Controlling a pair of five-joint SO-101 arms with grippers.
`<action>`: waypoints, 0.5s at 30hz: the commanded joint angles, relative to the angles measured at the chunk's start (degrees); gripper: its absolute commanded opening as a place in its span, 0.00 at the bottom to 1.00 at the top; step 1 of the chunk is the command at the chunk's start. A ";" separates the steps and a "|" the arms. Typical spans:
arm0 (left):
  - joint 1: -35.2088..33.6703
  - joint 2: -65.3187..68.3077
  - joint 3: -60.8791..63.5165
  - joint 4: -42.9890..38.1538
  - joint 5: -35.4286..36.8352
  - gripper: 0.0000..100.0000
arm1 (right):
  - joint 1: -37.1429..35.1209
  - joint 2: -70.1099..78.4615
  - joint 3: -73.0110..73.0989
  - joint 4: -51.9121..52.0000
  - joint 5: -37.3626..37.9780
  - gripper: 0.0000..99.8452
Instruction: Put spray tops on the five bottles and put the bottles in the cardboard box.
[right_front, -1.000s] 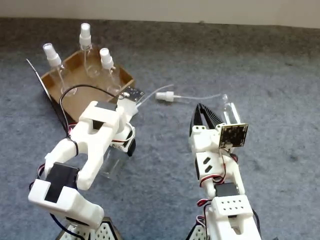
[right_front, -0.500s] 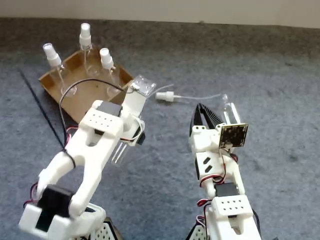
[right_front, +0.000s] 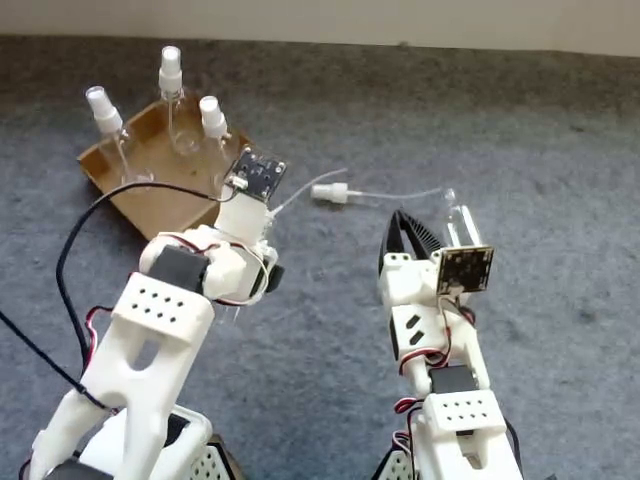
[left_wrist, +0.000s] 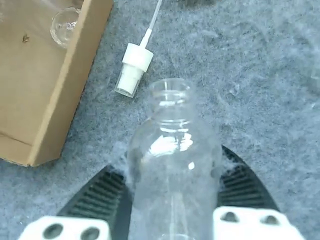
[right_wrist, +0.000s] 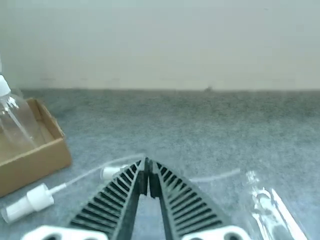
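My left gripper (left_wrist: 172, 170) is shut on a clear bottle (left_wrist: 172, 165) with an open neck and no top, held just above the carpet. A white spray top (left_wrist: 132, 67) lies ahead of it beside the cardboard box (left_wrist: 45, 85). The box (right_front: 120, 185) at the back left holds three capped bottles (right_front: 170, 95). My right gripper (right_front: 405, 235) is shut and empty, low over the carpet. Beyond it lies a second spray top (right_front: 330, 192) with its long tube. Another bare bottle (right_front: 455, 215) lies on its side right beside that gripper.
Grey carpet (right_front: 560, 150) covers the whole surface, with open room at the right and back. A pale wall runs along the far edge. The left arm's black cable (right_front: 70, 260) loops over the carpet in front of the box.
My left arm has moved mostly upward, carrying the bare bottle with it. The right arm has stayed still.
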 joint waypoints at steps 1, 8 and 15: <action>0.66 -4.88 1.36 -2.29 0.79 0.06 | -0.57 -0.48 1.54 11.21 0.26 0.00; 0.66 -11.47 9.54 -6.77 9.41 0.06 | -0.22 -0.22 -14.46 35.74 0.62 0.00; -3.30 -18.59 13.85 -7.82 8.88 0.06 | -0.40 -0.13 -29.23 50.51 9.23 0.00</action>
